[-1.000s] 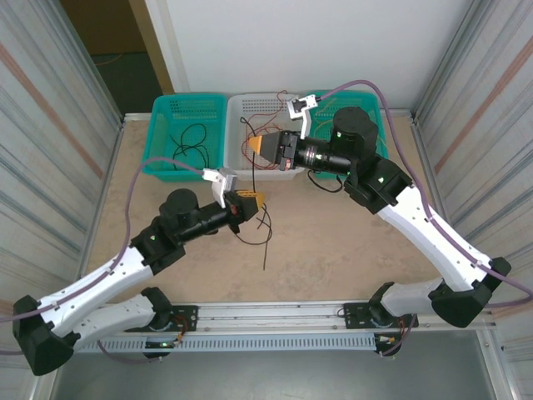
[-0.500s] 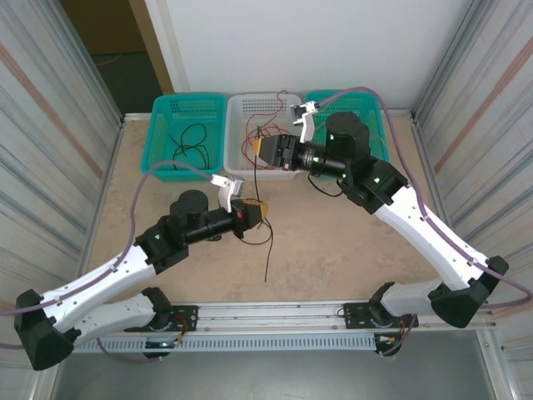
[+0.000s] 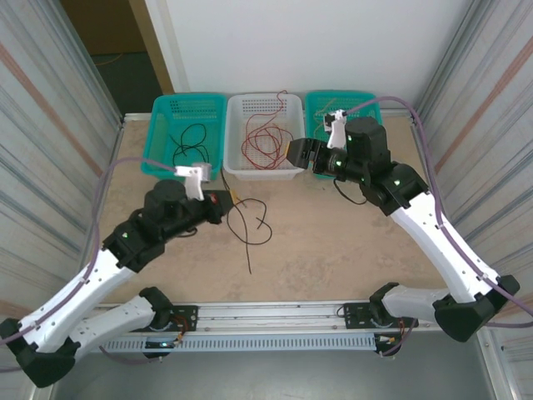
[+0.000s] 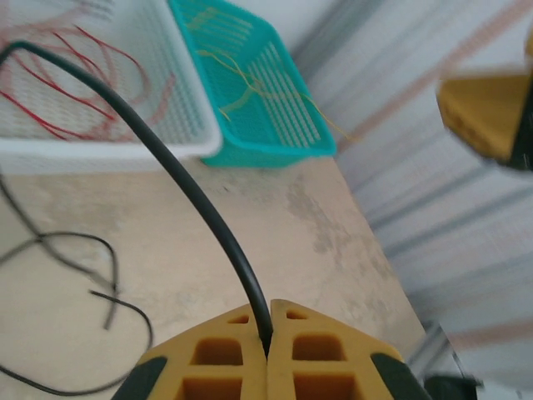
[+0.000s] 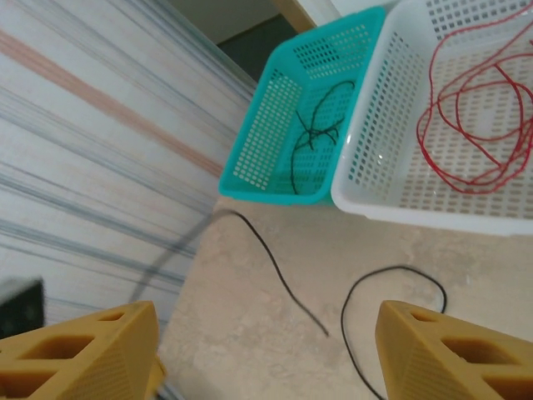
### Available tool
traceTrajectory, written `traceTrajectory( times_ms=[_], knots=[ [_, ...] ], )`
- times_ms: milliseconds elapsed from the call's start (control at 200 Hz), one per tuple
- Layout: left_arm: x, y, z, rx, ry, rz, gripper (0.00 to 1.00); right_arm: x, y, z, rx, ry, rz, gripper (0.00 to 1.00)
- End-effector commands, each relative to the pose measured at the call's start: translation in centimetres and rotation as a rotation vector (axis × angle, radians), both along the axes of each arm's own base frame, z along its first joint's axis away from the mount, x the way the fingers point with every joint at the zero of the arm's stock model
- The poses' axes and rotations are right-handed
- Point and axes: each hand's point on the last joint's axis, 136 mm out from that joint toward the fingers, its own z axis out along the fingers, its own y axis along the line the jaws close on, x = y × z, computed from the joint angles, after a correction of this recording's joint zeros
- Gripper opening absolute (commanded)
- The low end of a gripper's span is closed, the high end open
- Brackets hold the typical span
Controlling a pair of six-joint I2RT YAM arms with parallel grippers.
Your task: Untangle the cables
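My left gripper (image 3: 223,200) is shut on a black cable (image 4: 191,196), pinched between its yellow fingertips (image 4: 268,333). The rest of that cable (image 3: 248,229) hangs loose; another black cable lies looped on the table in front of it. A red cable (image 3: 262,142) lies coiled in the white basket (image 3: 258,172). My right gripper (image 3: 293,154) hangs open just right of that basket's front corner, with nothing between its fingers (image 5: 83,350). Below it a black strand (image 5: 279,267) lies on the table. Yellow cables (image 4: 241,92) lie in the right teal basket (image 4: 275,146).
The left teal basket (image 3: 158,167) holds loose black cables (image 3: 190,140). All three baskets stand in a row along the far edge. Corrugated metal walls close in both sides. The arm bases and a rail run along the near edge.
My right gripper has opened and drawn back to the right; the red cable now lies in the white basket. My left arm has swung left, pulling the black cable with it.
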Motion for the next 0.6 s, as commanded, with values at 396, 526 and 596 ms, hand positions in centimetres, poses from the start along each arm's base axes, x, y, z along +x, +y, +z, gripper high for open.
traceTrajectory(
  times_ms=[396,526,596],
  knots=[
    [14.4,9.1,5.2,0.003,0.083,0.273,0.0,-4.8,5.4,-7.9,-0.256,0.081,0.199,0.62],
    [18.1,9.8,4.5,0.019,0.102,0.294,0.0,-5.8,7.1,-9.7,-0.311,0.102,0.241,0.59],
    [19.8,10.4,4.3,0.044,0.095,0.312,0.0,-6.1,7.5,-10.3,-0.32,0.11,0.252,0.59]
  ],
)
